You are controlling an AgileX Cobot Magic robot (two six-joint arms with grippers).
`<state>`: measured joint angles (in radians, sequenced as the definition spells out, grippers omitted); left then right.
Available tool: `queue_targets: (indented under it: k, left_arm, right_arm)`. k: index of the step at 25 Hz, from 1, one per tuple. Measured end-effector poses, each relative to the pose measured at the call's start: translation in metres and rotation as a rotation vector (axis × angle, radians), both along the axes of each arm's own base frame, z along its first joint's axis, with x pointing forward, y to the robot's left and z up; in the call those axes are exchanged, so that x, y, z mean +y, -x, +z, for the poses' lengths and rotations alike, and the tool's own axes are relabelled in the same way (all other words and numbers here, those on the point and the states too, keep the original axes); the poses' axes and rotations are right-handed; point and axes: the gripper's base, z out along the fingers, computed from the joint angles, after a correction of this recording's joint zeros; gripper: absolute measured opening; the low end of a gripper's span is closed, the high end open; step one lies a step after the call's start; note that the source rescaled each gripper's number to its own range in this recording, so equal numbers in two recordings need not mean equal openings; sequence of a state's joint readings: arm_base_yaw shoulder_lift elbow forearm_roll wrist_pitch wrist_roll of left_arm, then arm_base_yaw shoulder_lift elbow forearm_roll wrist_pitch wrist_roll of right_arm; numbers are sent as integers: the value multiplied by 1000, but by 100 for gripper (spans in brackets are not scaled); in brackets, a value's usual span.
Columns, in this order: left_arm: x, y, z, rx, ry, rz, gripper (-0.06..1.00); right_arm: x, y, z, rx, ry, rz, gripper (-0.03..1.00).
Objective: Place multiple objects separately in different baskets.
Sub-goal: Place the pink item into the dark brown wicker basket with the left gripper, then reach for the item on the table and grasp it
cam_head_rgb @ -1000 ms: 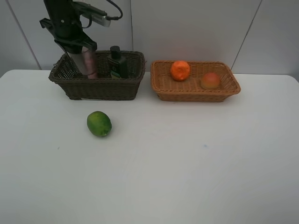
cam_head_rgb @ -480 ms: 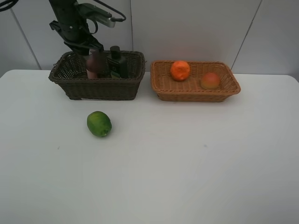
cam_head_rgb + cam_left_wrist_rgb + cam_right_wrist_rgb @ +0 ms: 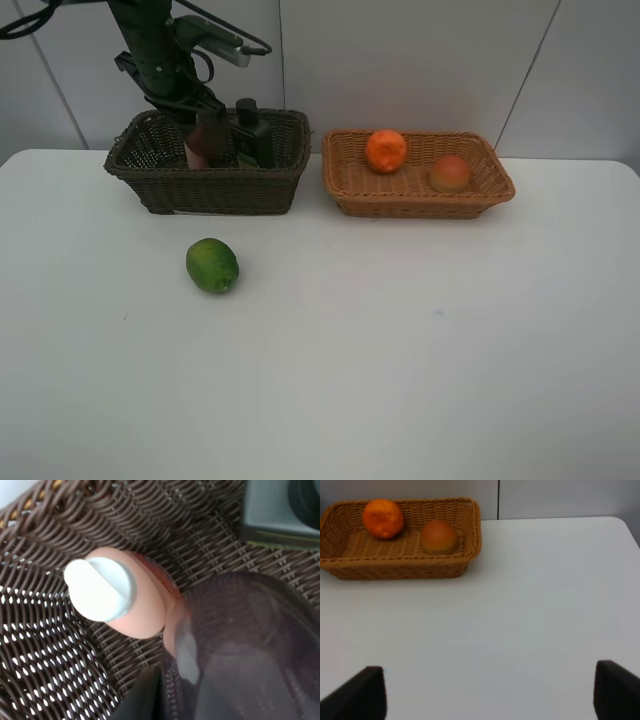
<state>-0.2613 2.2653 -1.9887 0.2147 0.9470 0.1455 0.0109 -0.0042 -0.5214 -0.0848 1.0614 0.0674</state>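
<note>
Exterior high view
- Left gripper [image 3: 200, 112]: seen above the dark brown basket [image 3: 210, 185], at the top of the purple cup [image 3: 208, 132]; whether the cup is clamped or freed cannot be told from here.
- Dark brown basket: set at the far left of the white table [image 3: 400, 360], near the back wall; the purple cup, the pink bottle [image 3: 195, 155] and the dark green bottle [image 3: 252, 133] are held inside it.
- Light tan basket [image 3: 415, 195]: placed just beside the dark one, apart from it; the orange [image 3: 386, 151] and the peach-like fruit [image 3: 450, 174] lie in it, apart from each other.
- Green fruit [image 3: 212, 265]: left on the open table in front of the dark basket, well apart from both baskets.
- Open room: wide bare tabletop is seen toward the near edge and right side.
- Writing: no readable label is made out on either bottle.

Left wrist view
- Pink bottle [image 3: 125, 605]: its white cap [image 3: 100, 591] is shown from above, the bottle leaning on the woven floor.
- Purple cup [image 3: 245, 650]: seen touching the pink bottle; probably held, though the fingers are blurred.
- Dark green bottle [image 3: 280, 515]: only a corner is shown.

Right wrist view
- Right gripper [image 3: 490, 692]: its two dark fingertips [image 3: 360, 692] are spread wide over bare table, nothing between them.
- Light tan basket [image 3: 405, 555]: the orange [image 3: 383, 518] and peach-like fruit [image 3: 439, 536] are shown inside.
</note>
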Motion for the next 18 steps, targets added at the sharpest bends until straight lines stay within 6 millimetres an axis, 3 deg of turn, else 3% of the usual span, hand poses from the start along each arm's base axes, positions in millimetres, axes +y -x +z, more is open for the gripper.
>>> queue_targets:
  k: [2, 6, 8, 10, 18]
  left_arm:
    - [0, -1, 0, -8, 2, -3, 12]
    - [0, -3, 1, -31, 17, 19, 72]
    - [0, -3, 1, -44, 30, 44, 87]
    - [0, -4, 1, -49, 33, 57, 92]
    - [0, -4, 2, -52, 29, 63, 95]
  right_arm:
    - [0, 0, 0, 0, 0, 0, 86]
    - [0, 0, 0, 0, 0, 0, 86]
    - [0, 0, 0, 0, 0, 0, 86]
    - [0, 0, 0, 0, 0, 0, 86]
    - [0, 0, 0, 0, 0, 0, 86]
